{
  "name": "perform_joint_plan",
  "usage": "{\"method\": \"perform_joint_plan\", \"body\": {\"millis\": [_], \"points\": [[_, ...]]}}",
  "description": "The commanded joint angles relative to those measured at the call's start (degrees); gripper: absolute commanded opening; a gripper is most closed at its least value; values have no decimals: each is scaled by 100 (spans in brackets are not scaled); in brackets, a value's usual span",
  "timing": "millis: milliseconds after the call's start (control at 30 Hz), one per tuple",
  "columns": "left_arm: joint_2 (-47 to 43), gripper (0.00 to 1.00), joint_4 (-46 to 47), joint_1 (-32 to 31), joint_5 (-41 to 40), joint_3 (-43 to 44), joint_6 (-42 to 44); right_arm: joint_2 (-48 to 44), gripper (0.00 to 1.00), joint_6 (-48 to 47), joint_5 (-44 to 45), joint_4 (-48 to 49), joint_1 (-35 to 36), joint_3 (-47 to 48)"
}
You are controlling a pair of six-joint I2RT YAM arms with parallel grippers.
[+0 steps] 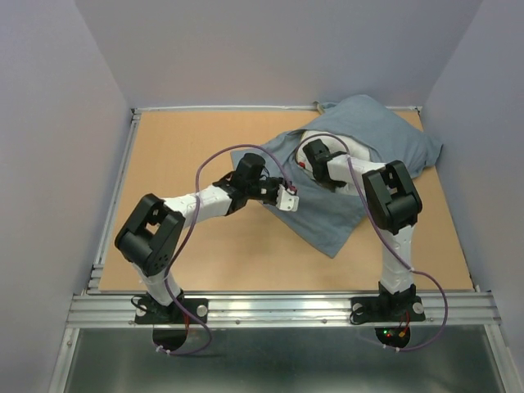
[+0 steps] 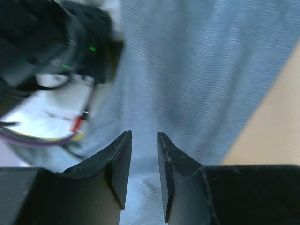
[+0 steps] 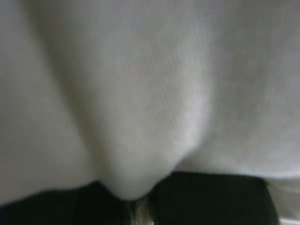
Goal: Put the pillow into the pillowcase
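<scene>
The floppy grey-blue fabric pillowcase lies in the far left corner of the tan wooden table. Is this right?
No. The floppy grey-blue fabric pillowcase lies in the far right corner of the tan wooden table, not the far left; the top external view shows it.

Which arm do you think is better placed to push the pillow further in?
Probably right: the right hand grips the soft white pillow at the mouth of the grey-blue fabric pillowcase; the left hand hovers open outside it.

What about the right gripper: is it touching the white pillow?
Touching. The right wrist view shows a fold of the pillow pinched in the right gripper, with no gap between them.
</scene>
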Motion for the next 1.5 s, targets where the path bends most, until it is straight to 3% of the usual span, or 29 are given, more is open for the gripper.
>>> {"method": "perform_joint_plan", "body": {"millis": [0,133,333,633,1067,1167,1200,1300,1333,1467], "points": [[143,39,1530,8,-185,139,1006,658,1,226,-1289,-1735,-123,-455],[547,33,2674,-124,-564,33,1374,650,1,252,-1377,-1753,-123,-499],[1215,31,2763,-300,-564,481,1858,685,1,279,-1430,-1814,-123,-429],[1893,41,2763,-458,-591,833,2183,632,0,287,-1500,-1858,-123,-438],[2693,43,2605,-476,-766,1448,2412,632,0,287,-1623,-1893,-131,-368],[2843,38,2360,-485,-810,1633,2500,615,1,287,-1641,-1911,-123,-367],[2878,27,2315,-485,-819,1685,2526,606,1,287,-1650,-1911,-123,-376],[2808,12,2166,-485,-793,1607,2649,597,1,296,-1676,-1911,-123,-385],[2599,0,2104,-502,-767,1537,2676,606,1,296,-1685,-1920,-123,-385],[1553,0,1490,-520,-398,949,2825,650,1,314,-1676,-1920,-123,-359]]}}
